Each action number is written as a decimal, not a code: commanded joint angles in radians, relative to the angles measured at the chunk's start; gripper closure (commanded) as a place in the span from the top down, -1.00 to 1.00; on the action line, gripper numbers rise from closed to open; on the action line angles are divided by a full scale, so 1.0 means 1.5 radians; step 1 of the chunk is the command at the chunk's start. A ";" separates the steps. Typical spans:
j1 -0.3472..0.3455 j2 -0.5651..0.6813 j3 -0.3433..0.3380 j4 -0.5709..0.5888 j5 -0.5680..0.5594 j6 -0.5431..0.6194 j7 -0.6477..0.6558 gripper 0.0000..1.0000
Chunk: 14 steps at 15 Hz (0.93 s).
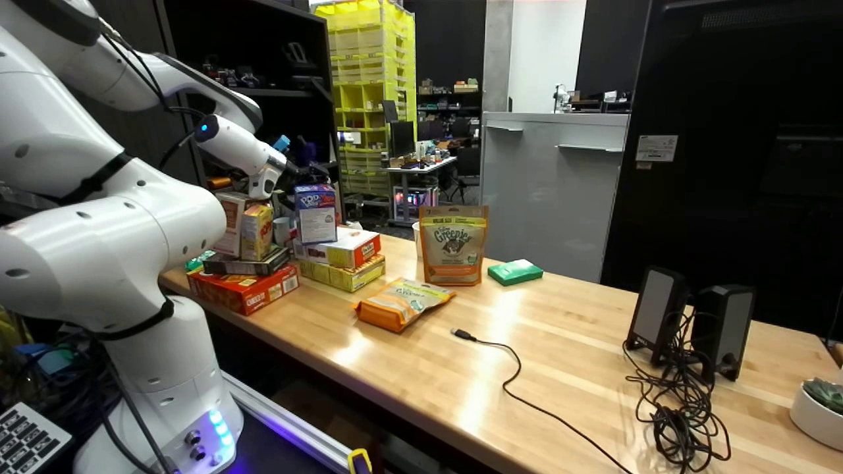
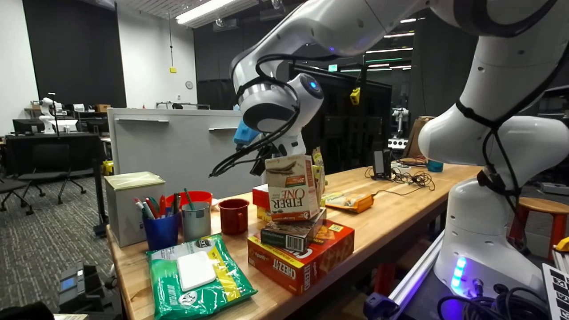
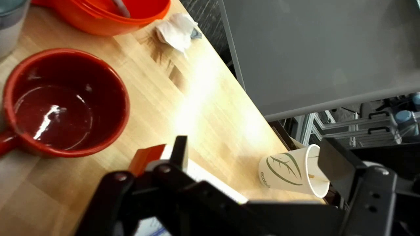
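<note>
"Fingers (image 3: 339, 168) wide apart in the wrist view, with nothing between them that looks gripped. How do you read the end effector (image 3: 256, 159)?"

"Fully spread and empty. I'd judge this to be an approach: in an exterior view it hangs over the blue box marked POP (image 1: 316, 217), which stands upright on a red-and-white box (image 1: 349, 251). Whether it touches the blue one, I can't tell."

"And the next move, what would that call for?"

"I'd say squaring the fingers to the blue box's sides before any closing, and going gently, since the box beneath could be nudged. The Fiber One box (image 2: 291, 191) stands close by too, and in an exterior view it hides part of the end effector."

"What does the wrist view add?"

"It looks down into the red mug (image 3: 65, 101), where I see only glints; an exterior view gives mostly its outside and handle. Farther out, it shows the leaf print on the paper cup (image 3: 285, 170), which an exterior view leaves as a white sliver behind the upright Greenies pouch (image 1: 454, 247)."

"And what does it miss?"

"The speakers (image 1: 658, 313), well along the desk (image 1: 573, 359) from the boxes; both exterior views have those."
</note>
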 commanded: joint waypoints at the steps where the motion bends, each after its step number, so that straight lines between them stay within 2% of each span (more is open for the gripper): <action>1: -0.024 -0.032 -0.011 -0.009 0.010 -0.001 0.027 1.00; 8: -0.033 -0.083 -0.056 -0.037 0.009 0.000 0.079 1.00; 14: -0.050 -0.129 -0.076 -0.059 0.009 -0.001 0.134 1.00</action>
